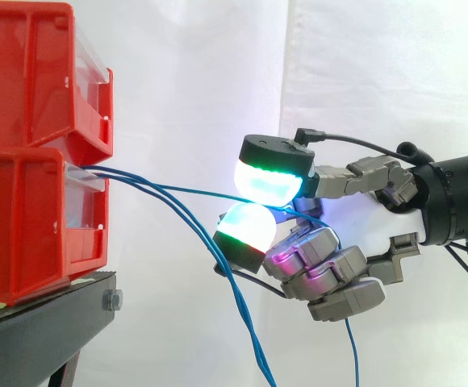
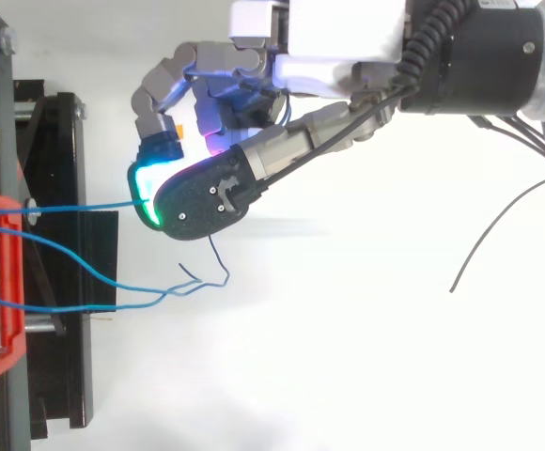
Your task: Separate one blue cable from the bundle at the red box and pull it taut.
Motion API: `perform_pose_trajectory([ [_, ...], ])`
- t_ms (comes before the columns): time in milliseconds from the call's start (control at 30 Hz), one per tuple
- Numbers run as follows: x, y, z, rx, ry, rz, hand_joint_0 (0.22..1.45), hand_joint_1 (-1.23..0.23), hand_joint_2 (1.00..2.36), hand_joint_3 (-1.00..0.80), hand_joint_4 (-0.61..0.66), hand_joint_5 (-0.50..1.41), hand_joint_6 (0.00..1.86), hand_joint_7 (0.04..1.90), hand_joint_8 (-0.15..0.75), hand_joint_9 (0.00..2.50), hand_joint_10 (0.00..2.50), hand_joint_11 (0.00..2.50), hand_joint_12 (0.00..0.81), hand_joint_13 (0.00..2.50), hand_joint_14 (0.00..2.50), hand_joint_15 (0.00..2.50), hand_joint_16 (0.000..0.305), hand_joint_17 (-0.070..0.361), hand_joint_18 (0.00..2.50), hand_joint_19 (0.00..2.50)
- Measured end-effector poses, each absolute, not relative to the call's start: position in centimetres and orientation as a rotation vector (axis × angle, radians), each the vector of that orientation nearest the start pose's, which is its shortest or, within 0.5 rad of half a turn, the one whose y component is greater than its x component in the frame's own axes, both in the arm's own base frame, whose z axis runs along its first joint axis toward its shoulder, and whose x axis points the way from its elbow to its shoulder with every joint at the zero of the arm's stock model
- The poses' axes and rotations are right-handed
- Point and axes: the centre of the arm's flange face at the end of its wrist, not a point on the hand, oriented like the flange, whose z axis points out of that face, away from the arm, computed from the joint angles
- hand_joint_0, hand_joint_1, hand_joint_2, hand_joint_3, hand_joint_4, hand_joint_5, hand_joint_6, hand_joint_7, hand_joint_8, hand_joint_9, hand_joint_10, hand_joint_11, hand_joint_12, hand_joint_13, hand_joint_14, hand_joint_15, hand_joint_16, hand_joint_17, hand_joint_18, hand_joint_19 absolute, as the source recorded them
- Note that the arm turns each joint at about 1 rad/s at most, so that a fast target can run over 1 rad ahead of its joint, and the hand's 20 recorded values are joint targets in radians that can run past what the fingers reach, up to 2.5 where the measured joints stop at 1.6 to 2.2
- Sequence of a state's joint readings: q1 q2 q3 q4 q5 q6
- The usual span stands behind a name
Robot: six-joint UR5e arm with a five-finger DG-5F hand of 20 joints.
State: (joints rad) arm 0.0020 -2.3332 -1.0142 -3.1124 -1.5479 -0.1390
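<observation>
lower red bin (image 1: 24, 226): blue cables (image 1: 137, 182) emerge | hand (image 1: 339, 274) pinches 1 cable (image 2: 85, 204)

The gap between the stacked red plastic bins (image 1: 32, 161) on the black stand (image 1: 40, 322) and the hand (image 1: 331, 258) is crossed by a taut thin blue cable (image 2: 85, 205). Beneath it, passage is obstructed by two slack blue cables (image 2: 66, 308). Clear room is left past their free ends.
</observation>
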Motion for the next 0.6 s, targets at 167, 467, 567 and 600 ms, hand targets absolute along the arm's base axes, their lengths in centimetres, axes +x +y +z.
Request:
perform_pose_trajectory([
  [167, 75.84, -13.33, 27.36, 1.266, 1.374, 1.026, 0.79, -0.76, 1.00, -0.50, -0.31, -0.21, 0.92, 1.16, 0.331, 0.36, 2.50, 1.35, 0.363, 0.64, 2.50, 1.35, 0.038, 0.086, 1.12, 1.69],
  [467, 75.75, -13.16, 27.06, 1.309, 1.352, 1.058, 0.82, -0.75, 1.00, -0.50, -0.35, -0.21, 0.92, 1.14, 0.319, 0.39, 2.50, 1.36, 0.352, 0.65, 2.50, 1.35, 0.039, 0.088, 1.13, 1.70],
  [567, 75.71, -13.15, 26.93, 1.313, 1.351, 1.061, 0.82, -0.76, 1.00, -0.50, -0.38, -0.21, 0.91, 1.21, 0.316, 0.40, 2.50, 1.37, 0.353, 0.65, 2.50, 1.36, 0.038, 0.086, 1.12, 1.69],
  [600, 75.71, -13.14, 26.91, 1.315, 1.351, 1.063, 0.82, -0.76, 1.00, -0.50, -0.39, -0.21, 0.92, 1.23, 0.319, 0.41, 2.50, 1.37, 0.356, 0.65, 2.50, 1.36, 0.038, 0.085, 1.12, 1.70],
])
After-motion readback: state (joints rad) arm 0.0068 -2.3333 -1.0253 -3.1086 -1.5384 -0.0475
